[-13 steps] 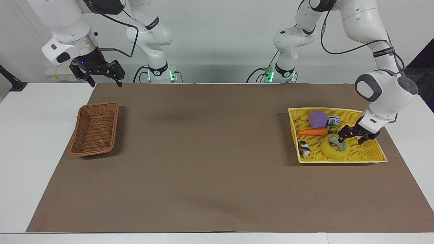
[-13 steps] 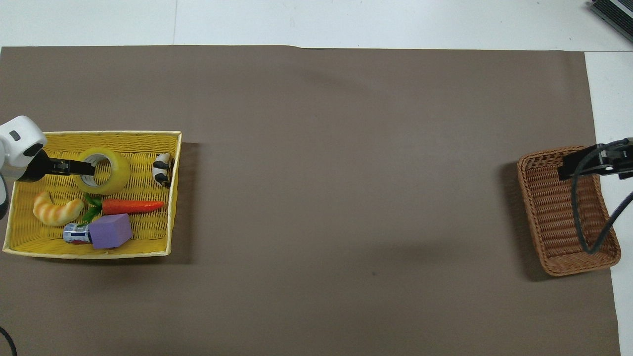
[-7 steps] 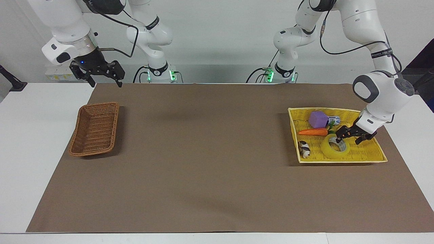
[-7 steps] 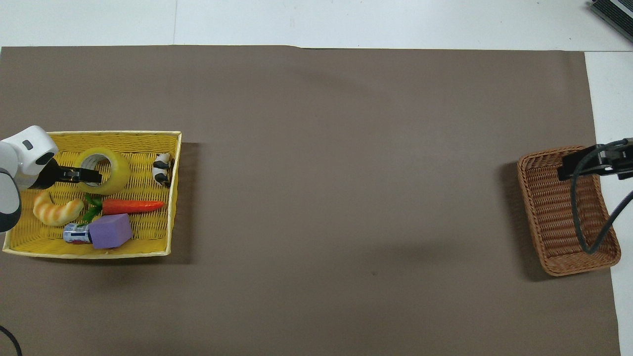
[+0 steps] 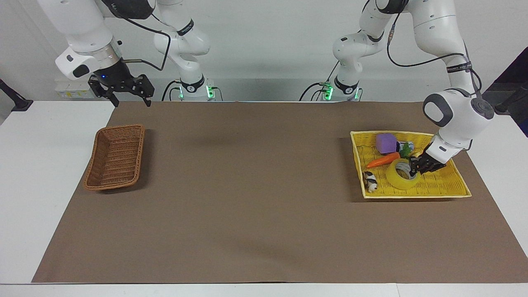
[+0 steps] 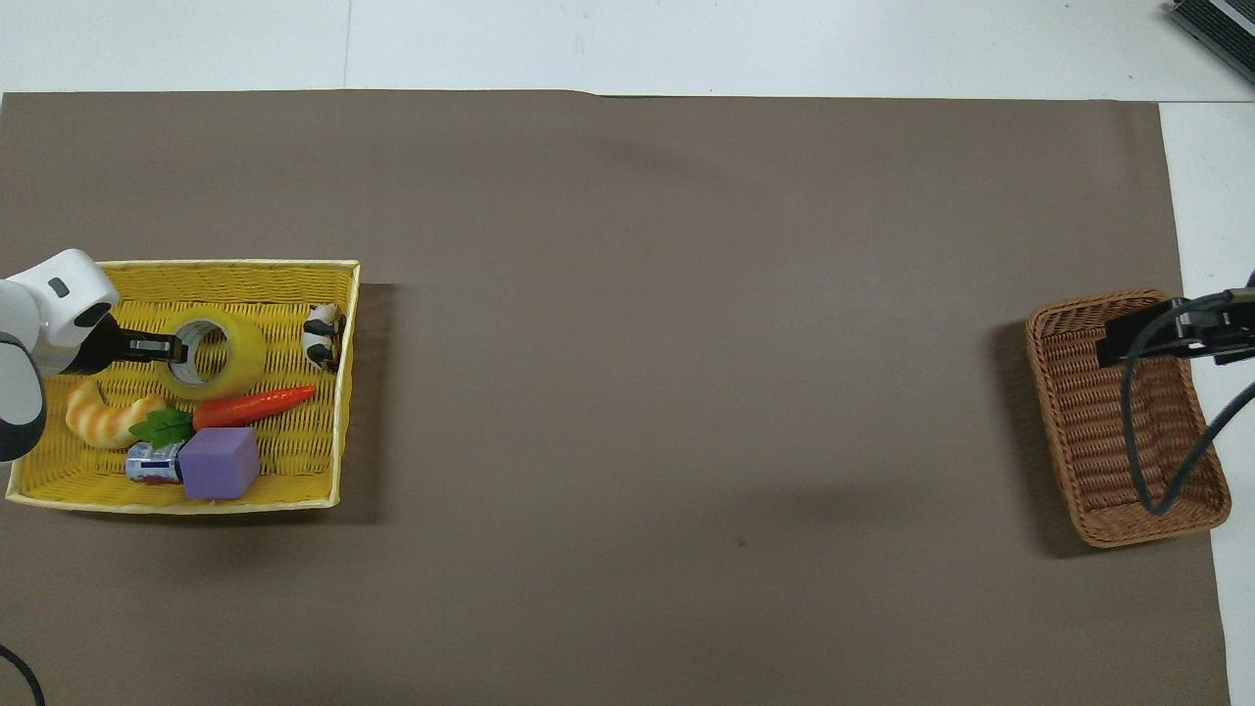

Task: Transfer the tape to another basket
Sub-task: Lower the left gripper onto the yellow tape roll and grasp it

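2 baskets, 1 roll of tape; grasp step in hand, carry not yet begun.

Left gripper point(image 5: 415, 166) is clenched on the wall of the tape point(image 5: 401, 175), which sits tilted in the yellow tray point(image 5: 449, 186) at the left arm's end of the table; judged: the next move calls for a clean lift clear of the tray rim, then a long carry or hand-over toward the brown basket point(image 5: 115, 157) at the right arm's end; the carrot point(image 5: 382, 160) touches the roll and may drag along. Tray also holds a purple block point(image 5: 386, 142), a croissant toy point(image 6: 110, 418), a small can point(image 6: 149, 464) and a black-and-white figure point(image 5: 370, 181). Brown basket holds nothing. Right gripper point(image 5: 123, 93) waits released, up over the table edge near the brown basket.
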Motion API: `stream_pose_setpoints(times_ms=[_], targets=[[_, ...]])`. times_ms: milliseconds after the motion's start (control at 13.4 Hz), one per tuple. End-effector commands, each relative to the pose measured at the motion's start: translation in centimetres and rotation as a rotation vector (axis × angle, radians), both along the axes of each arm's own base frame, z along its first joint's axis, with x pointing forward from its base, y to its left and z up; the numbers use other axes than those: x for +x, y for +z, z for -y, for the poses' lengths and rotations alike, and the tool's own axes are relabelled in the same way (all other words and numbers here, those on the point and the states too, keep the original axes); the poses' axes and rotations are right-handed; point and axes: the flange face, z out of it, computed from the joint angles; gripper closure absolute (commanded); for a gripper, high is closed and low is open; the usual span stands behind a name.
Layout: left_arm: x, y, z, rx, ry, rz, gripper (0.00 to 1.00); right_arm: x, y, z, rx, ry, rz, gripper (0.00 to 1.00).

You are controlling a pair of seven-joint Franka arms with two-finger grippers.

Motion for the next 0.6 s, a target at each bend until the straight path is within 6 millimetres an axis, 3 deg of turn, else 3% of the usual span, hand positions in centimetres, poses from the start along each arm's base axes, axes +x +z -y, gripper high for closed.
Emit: stream_pose_setpoints(times_ms=[0, 374, 524], targets=[[0.3, 2.4, 0.5, 0.003, -0.009, 0.052, 1.00, -0.8, -0.5, 0.0, 0.022, 0.009, 0.009, 0.00], [0.3, 6.5, 2.9, 0.003, -0.041, 0.104, 1.00, -0.7, -1.9, 0.0, 0.023, 0.005, 0.001, 0.00], [-0.1, 8.5, 4.4, -0.056, -0.027, 0.114, 1.00, -0.6, -3.6, -0.2, 0.034, -0.015, -0.009, 0.00]])
